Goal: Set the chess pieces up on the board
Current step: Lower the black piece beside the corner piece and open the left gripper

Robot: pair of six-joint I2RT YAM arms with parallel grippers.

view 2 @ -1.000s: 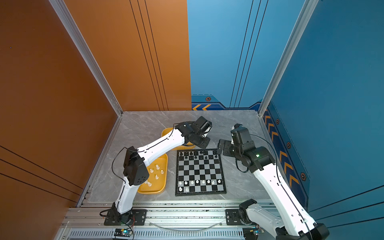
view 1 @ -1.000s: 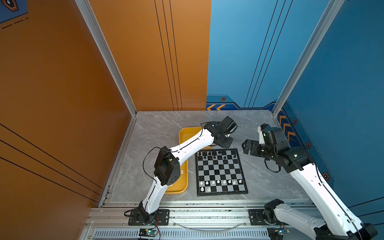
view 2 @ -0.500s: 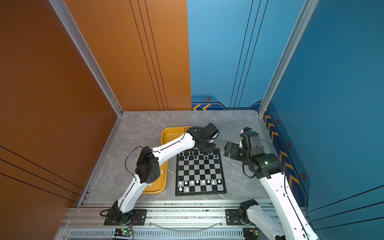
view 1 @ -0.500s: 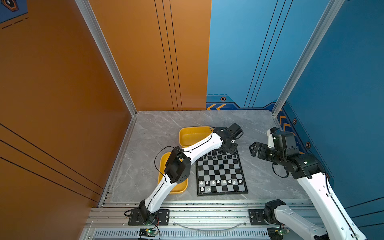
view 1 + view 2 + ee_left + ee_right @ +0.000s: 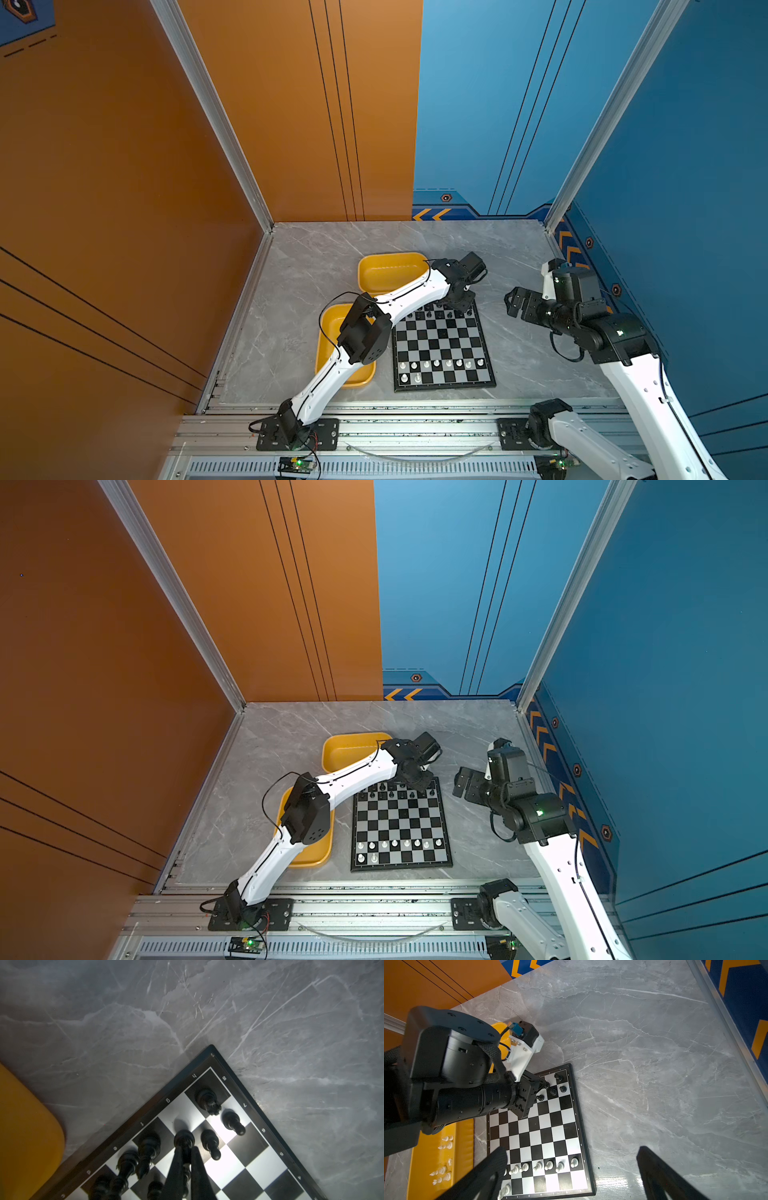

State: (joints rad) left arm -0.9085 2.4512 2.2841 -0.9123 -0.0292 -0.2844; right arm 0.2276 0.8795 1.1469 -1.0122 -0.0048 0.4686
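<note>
Grey marble-patterned table (image 5: 316, 266) makes the floor of the cell. It is closed by orange walls (image 5: 124, 166) on the left and at the back, and by blue walls (image 5: 685, 166) on the right, with aluminium posts (image 5: 216, 116) in the corners.

On this table the board (image 5: 440, 345) lies flat near the front edge. Two yellow trays are beside it: the far tray (image 5: 386, 270) behind its left corner and the near tray (image 5: 330, 318) along its left side, with loose white chessmen (image 5: 444, 1145) lying inside.

White pieces (image 5: 440, 364) stand on the two front rows and black pieces (image 5: 430, 308) on the far rows.

The left gripper (image 5: 185, 1152) is over the far right corner of the board, its fingers pinching one black chessman (image 5: 184, 1139) — whether the base touches the square, I cannot tell.

The right gripper (image 5: 514, 302) hangs above bare table to the right of the board, fingers spread wide and holding nothing.
</note>
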